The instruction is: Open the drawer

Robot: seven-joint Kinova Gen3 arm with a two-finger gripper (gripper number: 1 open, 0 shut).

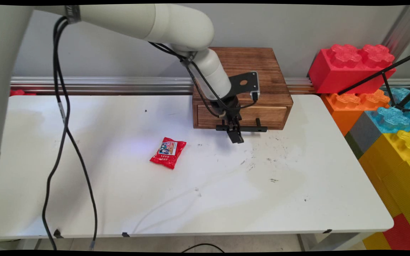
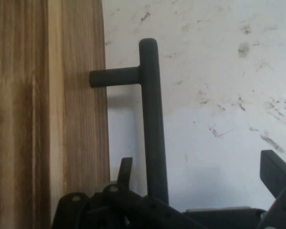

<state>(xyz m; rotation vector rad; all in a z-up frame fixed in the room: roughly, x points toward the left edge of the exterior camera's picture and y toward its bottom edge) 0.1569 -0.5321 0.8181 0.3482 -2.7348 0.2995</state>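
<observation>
A brown wooden box stands at the table's back, its drawer shut. My gripper hangs right in front of the drawer, at its black bar handle. In the hand view the handle runs up between my fingers, close to the left fingertip; the right fingertip stands well off it. The gripper is open around the bar and does not clamp it. The drawer front fills the left side of that view. A red snack packet lies flat on the table, to the gripper's left.
Large toy bricks, red, orange, blue and yellow, are stacked past the table's right edge. Black tripod legs cross them. Black cables hang at the left. A metal rail runs along the wall.
</observation>
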